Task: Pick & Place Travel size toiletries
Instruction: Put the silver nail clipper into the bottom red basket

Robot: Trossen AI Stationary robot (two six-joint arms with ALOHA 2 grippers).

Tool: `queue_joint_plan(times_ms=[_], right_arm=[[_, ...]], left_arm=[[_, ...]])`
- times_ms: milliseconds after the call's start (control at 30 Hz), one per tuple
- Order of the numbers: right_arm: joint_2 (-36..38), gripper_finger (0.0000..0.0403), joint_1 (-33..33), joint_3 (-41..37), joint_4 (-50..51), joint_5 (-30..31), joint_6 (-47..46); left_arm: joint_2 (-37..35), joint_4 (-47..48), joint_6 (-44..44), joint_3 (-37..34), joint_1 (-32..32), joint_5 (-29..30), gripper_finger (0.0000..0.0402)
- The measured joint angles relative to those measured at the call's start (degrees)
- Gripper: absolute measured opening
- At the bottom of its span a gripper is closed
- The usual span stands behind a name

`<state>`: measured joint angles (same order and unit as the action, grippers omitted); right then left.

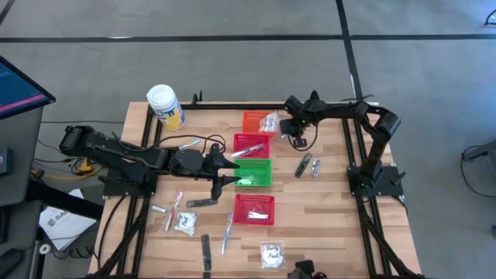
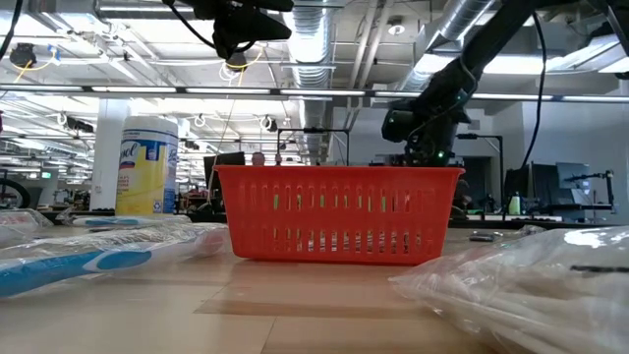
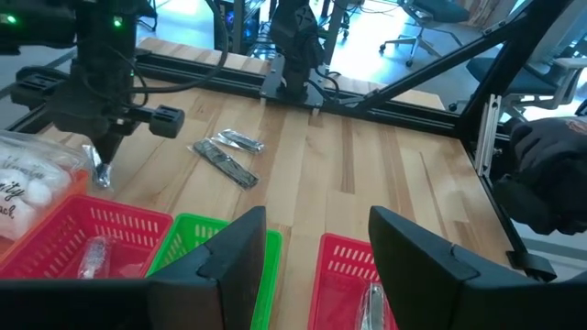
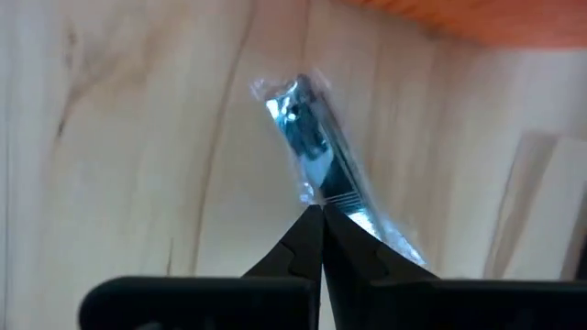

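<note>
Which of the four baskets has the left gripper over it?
The green basket, second from the front. The open left gripper is at its left edge; the orange and two red ones lie clear.

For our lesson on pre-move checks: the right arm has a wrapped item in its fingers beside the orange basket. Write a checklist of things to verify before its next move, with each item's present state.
1. Right gripper shut on the wrapped item: ok; fingertips meet on the wrapper.
2. Grip secure: cannot tell; only the wrapper's edge seems pinched.
3. Item clear of the table: cannot tell.
4. Orange basket close by: ok, just beside the gripper.
5. Left gripper out of the way: ok; it is open over the green basket, apart from the right arm.
</note>
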<state>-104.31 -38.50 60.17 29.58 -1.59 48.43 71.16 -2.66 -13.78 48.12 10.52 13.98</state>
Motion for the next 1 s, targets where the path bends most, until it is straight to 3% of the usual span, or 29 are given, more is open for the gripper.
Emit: queue_joint_plan(times_ms=[333, 667, 1000], right_arm=[[0.17, 0.0001, -0.62, -0.69, 5.86, 4.36, -2.29], [1.30, 0.0001, -0.68, -1.08, 19.88, 4.90, -4.89], [14.62, 0.0001, 1.90, -1.08, 24.06, 3.96, -8.00]], left_arm=[[0.00, -0.07, 0.00, 0.00, 0.00, -0.24, 0.0186], [0.00, -0.15, 0.00, 0.00, 0.00, -0.20, 0.0186], [0.00, -0.39, 0.00, 0.00, 0.00, 0.04, 0.0186]])
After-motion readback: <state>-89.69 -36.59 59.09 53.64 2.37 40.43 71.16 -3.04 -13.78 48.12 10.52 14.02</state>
